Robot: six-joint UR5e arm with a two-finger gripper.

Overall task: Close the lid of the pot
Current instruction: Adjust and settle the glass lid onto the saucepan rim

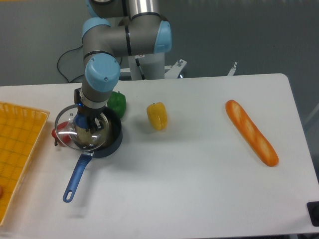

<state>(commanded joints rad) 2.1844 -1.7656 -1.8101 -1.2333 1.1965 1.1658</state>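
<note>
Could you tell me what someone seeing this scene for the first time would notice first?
The arm's hand reaches down at the left of the table, holding the glass lid tilted and offset left over the dark pot, whose blue handle points toward the front edge. Next come the long orange baguette at the right and the yellow pepper near the middle.

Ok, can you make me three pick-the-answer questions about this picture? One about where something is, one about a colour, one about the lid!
1. Where is the bread?
A. right side of the table
B. inside the pot
C. on the orange tray

2. What colour is the pot handle?
A. red
B. blue
C. white

3. How is the lid?
A. flat on the pot
B. tilted, hanging past the pot's left edge
C. on the bread

Answers: 1 A, it lies far right. 2 B, the long handle is blue. 3 B, the gripper is at the lid, which overhangs the rim.
</note>
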